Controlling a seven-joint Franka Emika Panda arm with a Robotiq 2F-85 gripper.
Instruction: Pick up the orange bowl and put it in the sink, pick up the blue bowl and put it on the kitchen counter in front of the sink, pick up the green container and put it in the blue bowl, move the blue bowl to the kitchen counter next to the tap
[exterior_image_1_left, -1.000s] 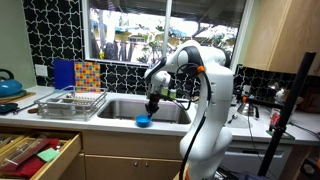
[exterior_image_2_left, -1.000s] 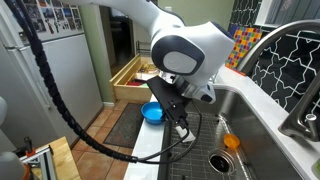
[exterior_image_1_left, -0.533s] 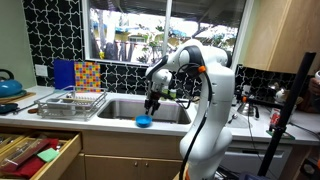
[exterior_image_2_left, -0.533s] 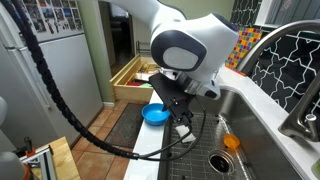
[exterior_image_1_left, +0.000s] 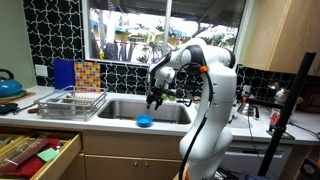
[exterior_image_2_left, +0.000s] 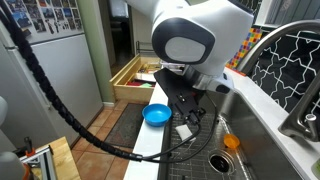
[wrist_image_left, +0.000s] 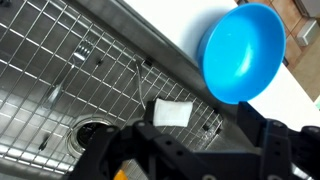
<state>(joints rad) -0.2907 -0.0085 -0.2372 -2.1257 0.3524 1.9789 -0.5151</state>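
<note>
The blue bowl (exterior_image_1_left: 144, 121) (exterior_image_2_left: 157, 115) (wrist_image_left: 243, 52) stands upright on the counter strip in front of the sink. My gripper (exterior_image_1_left: 153, 101) (wrist_image_left: 197, 127) hangs above the sink's front part, up and clear of the bowl. Its jaws are spread, with nothing between them. The orange bowl (exterior_image_2_left: 231, 142) lies inside the sink near the drain. A small green thing (exterior_image_1_left: 172, 95) shows behind the gripper at the sink's back rim; I cannot tell whether it is the green container.
A white pad (wrist_image_left: 172, 113) (exterior_image_2_left: 184, 131) lies on the sink's wire grid (wrist_image_left: 60, 60). The tap (exterior_image_2_left: 290, 110) rises at the sink's far side. A dish rack (exterior_image_1_left: 72, 102) stands beside the sink, above an open drawer (exterior_image_1_left: 35, 150).
The gripper has opened, let go of the blue bowl and risen away from it. The bowl stays on the counter in front of the sink.
</note>
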